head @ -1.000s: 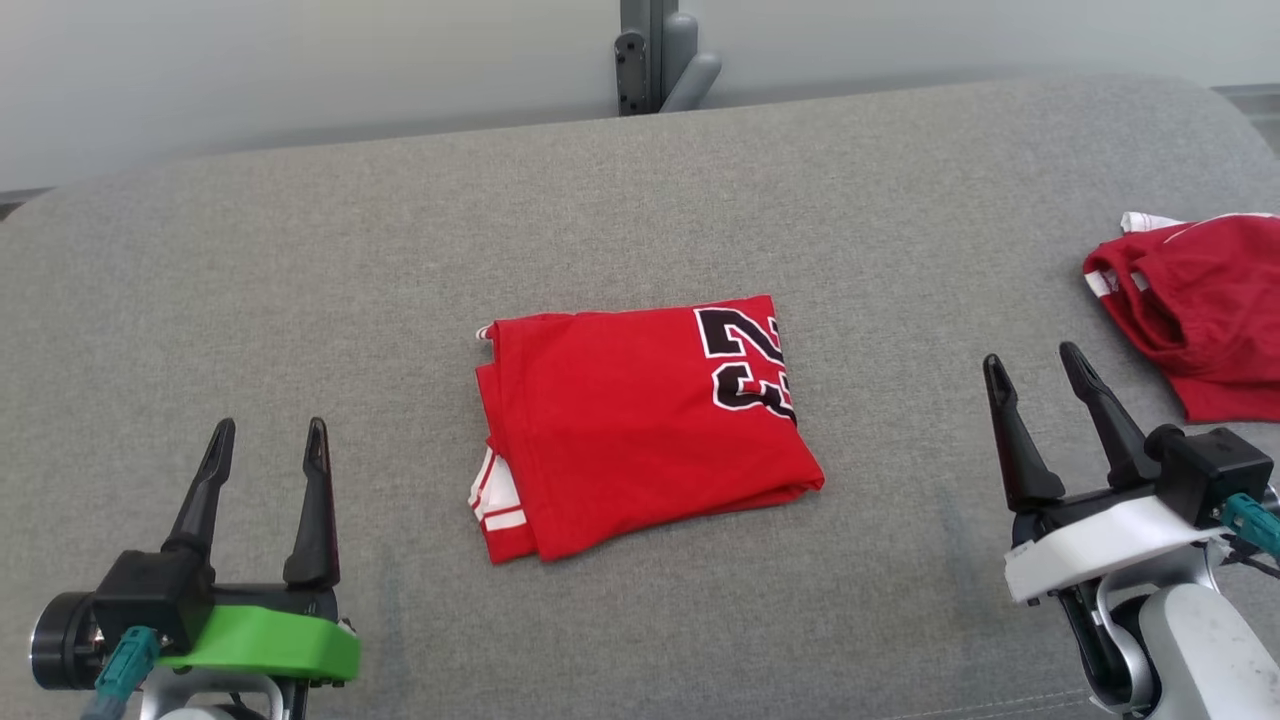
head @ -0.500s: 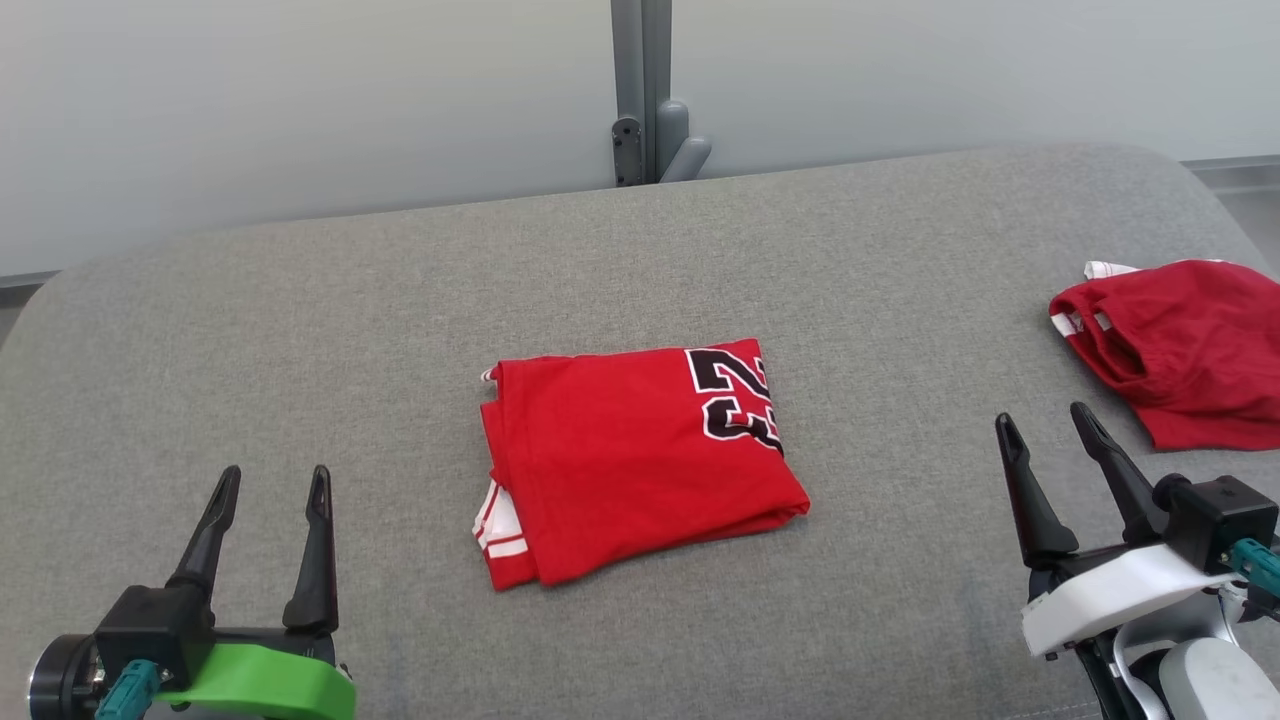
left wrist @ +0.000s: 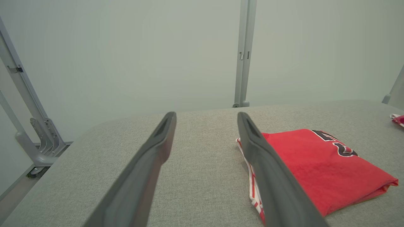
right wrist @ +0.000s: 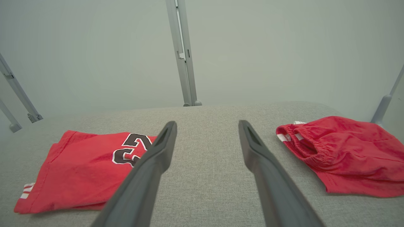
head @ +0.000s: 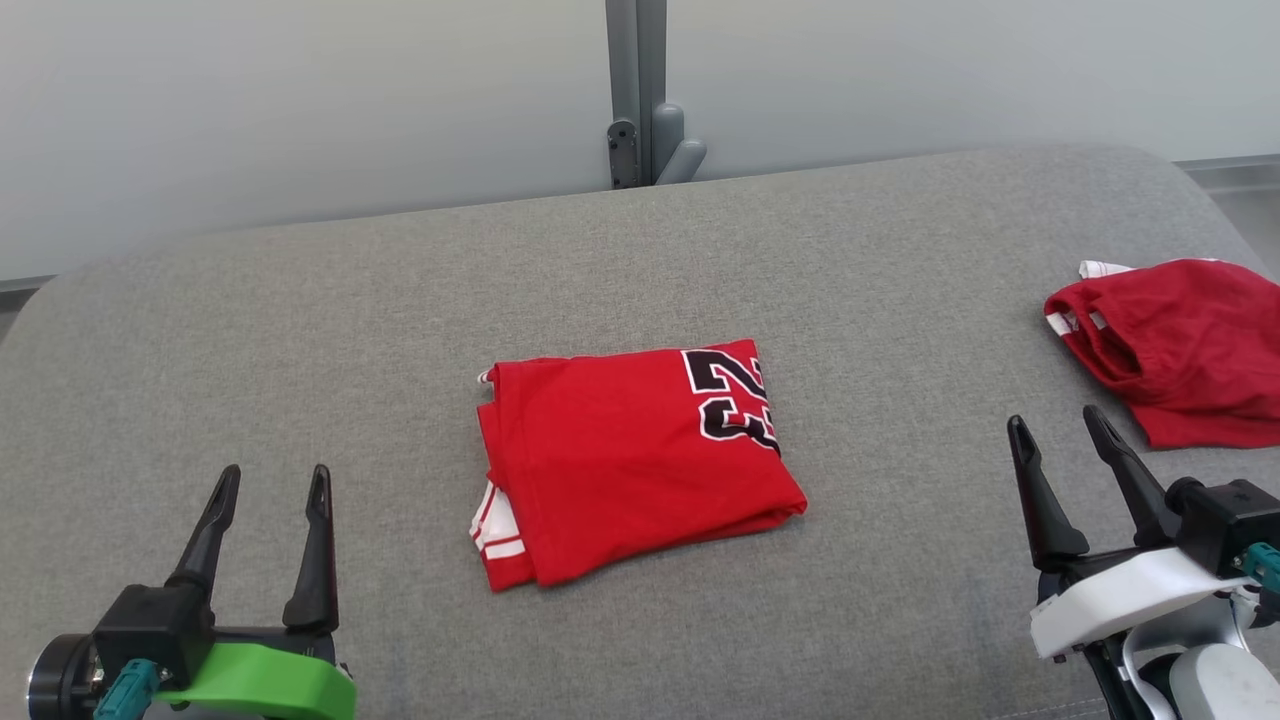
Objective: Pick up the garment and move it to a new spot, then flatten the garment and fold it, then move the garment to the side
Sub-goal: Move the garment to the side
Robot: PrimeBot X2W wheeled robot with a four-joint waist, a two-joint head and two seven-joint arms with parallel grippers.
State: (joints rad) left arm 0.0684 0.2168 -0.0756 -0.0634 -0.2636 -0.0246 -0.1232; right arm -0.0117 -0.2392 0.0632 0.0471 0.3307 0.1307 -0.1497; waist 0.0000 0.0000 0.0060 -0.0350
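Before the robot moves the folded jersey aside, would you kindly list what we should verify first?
1. Left gripper open and empty: ok.
2. Right gripper open and empty: ok.
3. Folded red jersey lying flat on the grey padded surface, apart from both grippers: ok.
4. Fold edges flush: not ok, white-striped trim pokes out at the near left corner.
5. Bare surface to the jersey's left for a landing spot: ok.
6. Red shorts on the right, apart from the jersey: ok.

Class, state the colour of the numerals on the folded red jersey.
The numerals on the folded red jersey are black, outlined white; clearest in head view.
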